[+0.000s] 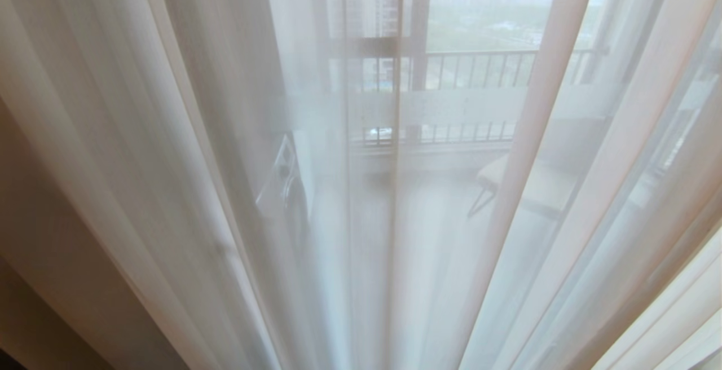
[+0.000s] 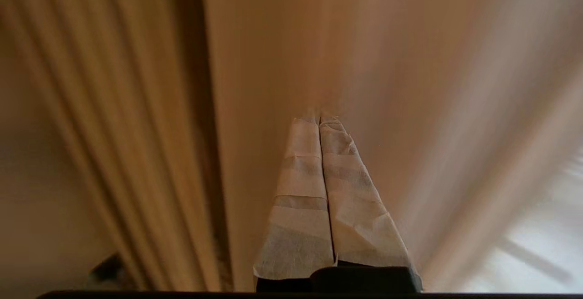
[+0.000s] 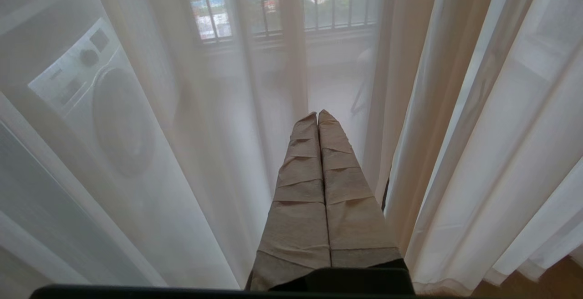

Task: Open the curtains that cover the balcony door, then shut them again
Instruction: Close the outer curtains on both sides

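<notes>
Sheer cream fabric, drawn fully across: the curtains [image 1: 237, 178] hung shut, so the opening step looked not yet begun. Behind them, dimly through the weave, the balcony door [image 1: 414, 76] and a barred railing [image 1: 479, 68] farther out. Left end effector [image 2: 319, 119] raised with its tip at or just short of a broad beige fold of the heavy drape [image 2: 114, 107]; contact could not be told. Taped fingers [image 2: 300, 189] pressed together, nothing between them, probably to slip or push into a fold rather than pinch it. Heavier pleats hanging just to one side of that tip, brighter daylight well off to the other. Right end effector [image 3: 318, 114] low and in front of the sheers, fingers likewise pressed together and empty, seemingly parked while the other arm worked. Beyond its tip, seen through the sheer, a washing machine [image 3: 91, 94] on the balcony. Just beside those fingers, thicker white folds [image 3: 455, 153] falling to the floor. Likely next need: a sideways sweep with the closed left tip to carry the fabric away from the glass.
</notes>
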Available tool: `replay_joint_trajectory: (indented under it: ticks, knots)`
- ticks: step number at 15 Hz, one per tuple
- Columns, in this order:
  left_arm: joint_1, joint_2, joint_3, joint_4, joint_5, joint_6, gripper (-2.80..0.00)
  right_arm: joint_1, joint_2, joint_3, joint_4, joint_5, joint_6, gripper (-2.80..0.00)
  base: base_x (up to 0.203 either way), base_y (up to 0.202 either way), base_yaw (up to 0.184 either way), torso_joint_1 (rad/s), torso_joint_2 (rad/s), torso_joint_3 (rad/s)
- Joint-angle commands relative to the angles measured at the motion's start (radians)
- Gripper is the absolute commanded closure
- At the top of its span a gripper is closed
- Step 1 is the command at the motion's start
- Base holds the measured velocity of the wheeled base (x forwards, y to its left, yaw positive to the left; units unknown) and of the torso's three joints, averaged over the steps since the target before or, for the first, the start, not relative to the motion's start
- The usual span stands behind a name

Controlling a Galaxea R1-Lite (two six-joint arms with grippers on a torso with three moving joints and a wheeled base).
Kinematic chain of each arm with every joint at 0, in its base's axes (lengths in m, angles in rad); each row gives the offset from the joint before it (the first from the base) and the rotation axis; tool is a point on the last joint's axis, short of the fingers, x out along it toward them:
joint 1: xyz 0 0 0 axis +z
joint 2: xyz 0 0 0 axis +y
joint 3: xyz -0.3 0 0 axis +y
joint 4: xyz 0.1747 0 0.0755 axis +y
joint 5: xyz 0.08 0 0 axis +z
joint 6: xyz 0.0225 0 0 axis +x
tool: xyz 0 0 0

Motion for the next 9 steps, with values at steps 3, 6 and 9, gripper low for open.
replay_joint_trajectory:
  ticks: [3,6,9]
  knots:
    - [0.323,0.287,-0.177,0.001,0.021,-0.006,0.00,0.000,0.001,0.000,-0.001,0.000,0.000,0.00,0.000,0.000,0.000,0.000,0.00,0.000]
    - [0.536,0.415,-0.278,0.001,-0.034,-0.005,0.00,0.000,0.000,0.000,-0.001,0.000,0.000,0.00,0.000,0.000,0.000,0.000,0.00,0.000]
    - [0.664,0.519,-0.341,-0.010,-0.066,-0.003,-2.80,0.000,0.002,0.000,-0.001,0.000,0.000,0.00,0.000,0.000,0.000,0.000,0.00,0.000]
